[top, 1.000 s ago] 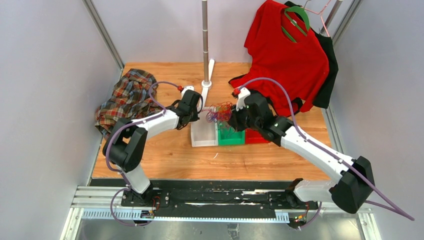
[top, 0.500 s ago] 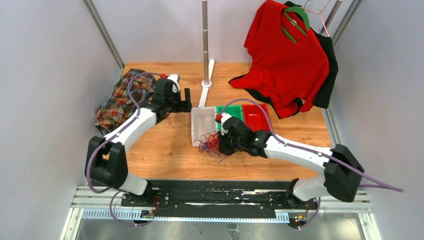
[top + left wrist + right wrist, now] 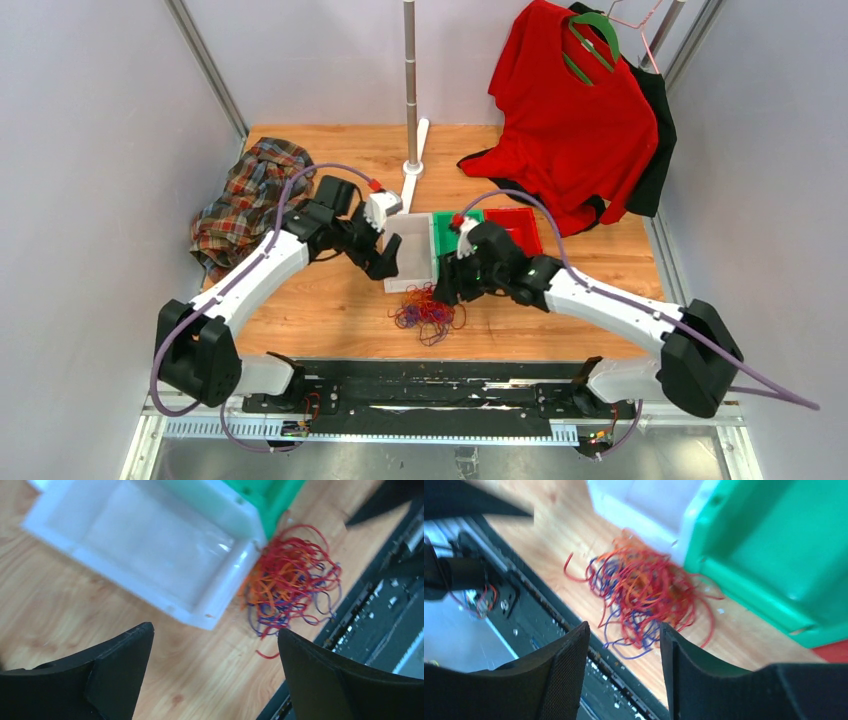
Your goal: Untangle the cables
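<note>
We see a wooden desk (image 3: 340, 320), plain grey walls (image 3: 90, 150) around it, a metal pole (image 3: 410, 80) at the back.

Bright, even light is filling the cell; my wrist views are blurring, cables (image 3: 644, 595) smearing, white bin (image 3: 150, 545) glaring.

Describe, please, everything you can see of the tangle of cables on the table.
The cables are one loose knot of thin, wiry red, orange and purple-blue loops, lying on the wooden table against the near corner of the white bin, stray ends sticking out. Neither the left hand nor the right hand grips them.
</note>
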You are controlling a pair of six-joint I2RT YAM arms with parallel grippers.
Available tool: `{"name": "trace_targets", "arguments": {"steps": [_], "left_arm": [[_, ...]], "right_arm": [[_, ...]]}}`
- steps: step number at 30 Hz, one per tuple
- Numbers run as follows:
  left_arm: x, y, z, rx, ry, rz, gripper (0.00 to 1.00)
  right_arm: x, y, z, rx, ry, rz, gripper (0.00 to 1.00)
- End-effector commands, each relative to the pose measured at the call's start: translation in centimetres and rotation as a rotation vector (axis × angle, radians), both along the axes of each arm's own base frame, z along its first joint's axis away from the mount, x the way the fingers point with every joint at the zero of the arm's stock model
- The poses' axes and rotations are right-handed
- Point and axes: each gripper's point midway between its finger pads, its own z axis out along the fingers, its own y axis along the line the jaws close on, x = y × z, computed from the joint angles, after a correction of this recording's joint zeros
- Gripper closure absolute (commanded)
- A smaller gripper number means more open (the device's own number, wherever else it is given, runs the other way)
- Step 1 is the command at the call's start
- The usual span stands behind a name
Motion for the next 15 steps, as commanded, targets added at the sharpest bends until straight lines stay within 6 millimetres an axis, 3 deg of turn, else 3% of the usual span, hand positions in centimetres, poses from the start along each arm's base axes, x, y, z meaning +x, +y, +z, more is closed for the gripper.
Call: {"name": "trace_targets", "arguments": {"steps": [1, 9, 15], "left_arm": [[-3.4, -2.7, -1.0, -0.003, 0.031, -0.190, 0.02], [-5.0, -6.4, -3.1, -0.007, 0.060, -0.318, 0.15], [-6.2, -6.7, -5.7, 0.020, 0.084, -0.382, 0.27]], "right_arm": [[1.3, -1.7, 1.8, 0.093, 0.039, -0.025, 0.48], [2.2, -4.4, 2.3, 0.112, 0.003, -0.072, 0.65], [2.9, -5.4, 2.9, 0.102, -0.076, -0.114, 0.66]]}}
